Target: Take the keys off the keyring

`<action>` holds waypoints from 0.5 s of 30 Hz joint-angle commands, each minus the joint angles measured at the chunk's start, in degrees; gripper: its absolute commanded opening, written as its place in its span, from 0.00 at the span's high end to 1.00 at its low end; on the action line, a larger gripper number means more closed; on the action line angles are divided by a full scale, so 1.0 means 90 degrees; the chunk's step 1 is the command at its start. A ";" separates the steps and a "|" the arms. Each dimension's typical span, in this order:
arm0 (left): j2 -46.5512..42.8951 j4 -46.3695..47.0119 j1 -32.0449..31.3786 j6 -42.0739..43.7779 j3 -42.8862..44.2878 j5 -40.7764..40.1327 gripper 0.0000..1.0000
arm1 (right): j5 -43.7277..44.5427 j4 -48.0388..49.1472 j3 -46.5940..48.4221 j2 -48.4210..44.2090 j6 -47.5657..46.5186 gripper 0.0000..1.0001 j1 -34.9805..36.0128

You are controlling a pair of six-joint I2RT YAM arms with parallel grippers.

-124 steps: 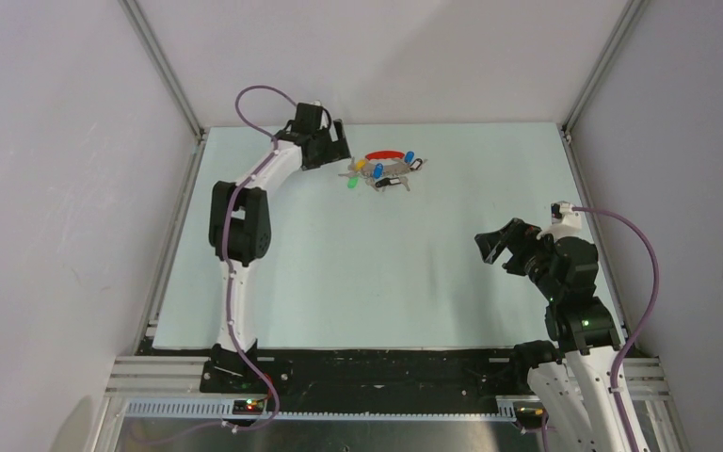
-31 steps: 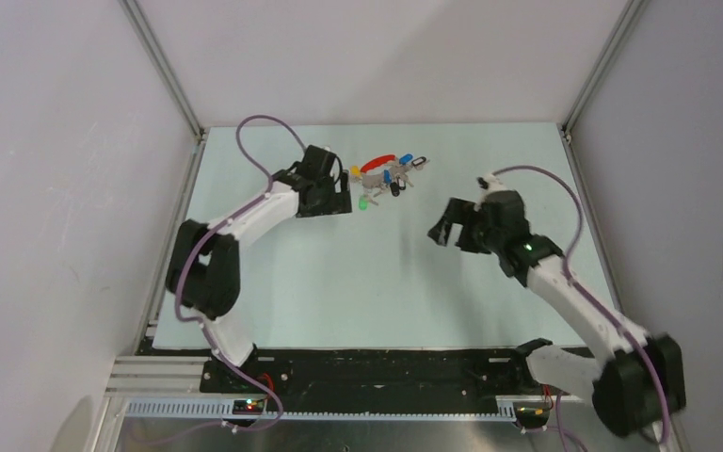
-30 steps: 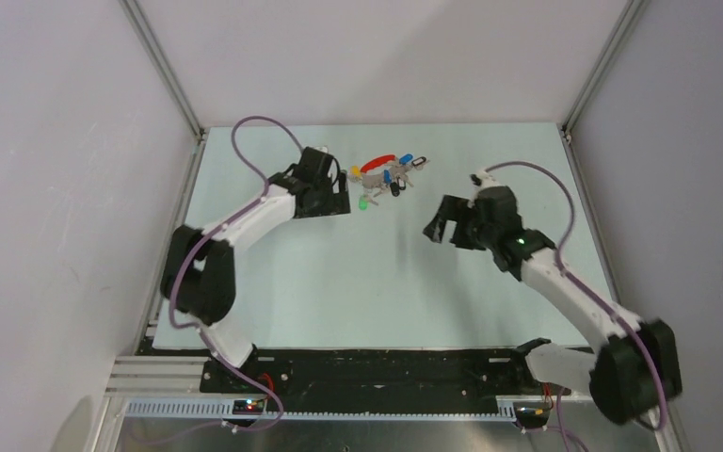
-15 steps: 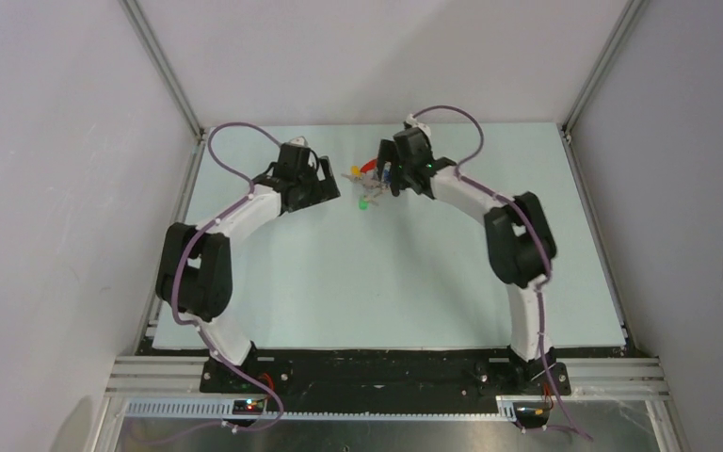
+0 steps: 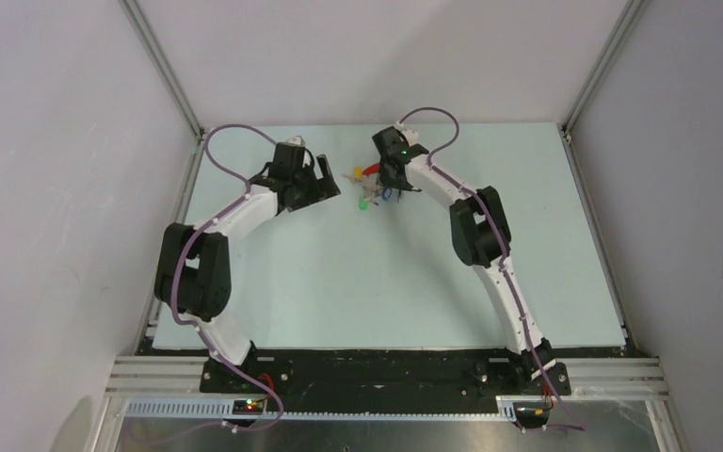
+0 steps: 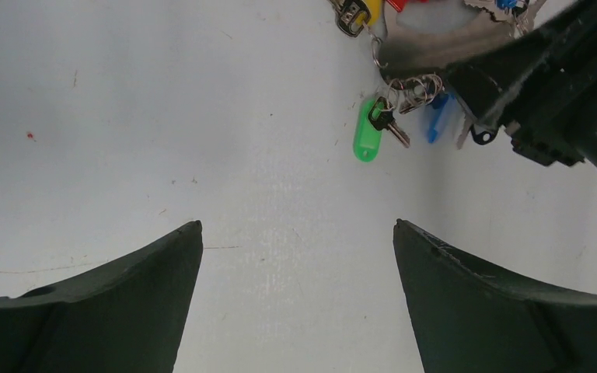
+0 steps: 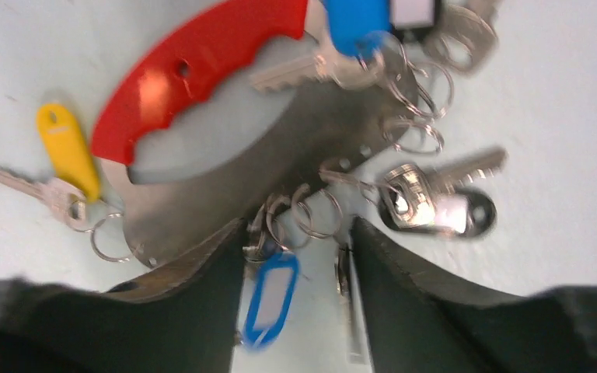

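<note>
The keyring, a red plastic crescent (image 7: 194,70) joined to a silver metal arc (image 7: 280,155), lies at the far middle of the table (image 5: 369,172). Small rings along the arc carry keys with a yellow tag (image 7: 70,151), a blue tag (image 7: 357,19), a blue-framed tag (image 7: 268,299) and a dark tag (image 7: 435,206). A green-tagged key (image 6: 365,140) lies at the near left of the bunch. My right gripper (image 7: 295,225) is half open and closing, down over the arc's rings, with the blue-framed tag between its fingers. My left gripper (image 6: 295,225) is open and empty, left of the bunch (image 5: 329,184).
The pale green table (image 5: 386,273) has grey walls on the left, back and right, with metal rails along its edges (image 5: 165,75). My right gripper's black body (image 6: 560,85) shows just right of the keys in the left wrist view.
My right arm has swung from the table's right middle to the far middle and come down onto the key bunch. My left gripper has moved toward the near side of the table.
</note>
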 commanded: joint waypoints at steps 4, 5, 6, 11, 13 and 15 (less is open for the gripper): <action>-0.0445 0.0205 0.0042 0.0152 -0.0289 0.0141 0.04 | 0.0227 -0.0773 -0.1182 -0.0690 -0.0523 0.97 0.0262; -0.0481 0.0207 0.0041 0.0181 -0.0331 0.0144 0.04 | 0.0222 -0.0769 -0.1413 -0.0861 -0.0592 1.00 0.0335; -0.0505 0.0220 0.0040 0.0193 -0.0409 0.0170 0.04 | 0.0121 -0.0579 -0.1594 -0.1138 -0.0654 1.00 0.0385; -0.0913 0.0355 -0.0008 0.0261 -0.0957 0.0173 0.05 | -0.0399 0.0666 -0.3812 -0.2576 -0.0992 1.00 0.0943; -0.1214 0.0470 -0.0059 0.0254 -0.1338 0.0136 0.05 | -0.0500 0.0948 -0.4555 -0.3155 -0.0972 1.00 0.1201; -0.1570 0.0622 -0.0136 0.0252 -0.1764 0.0167 0.05 | -0.0284 0.1127 -0.5230 -0.3719 -0.0972 1.00 0.1499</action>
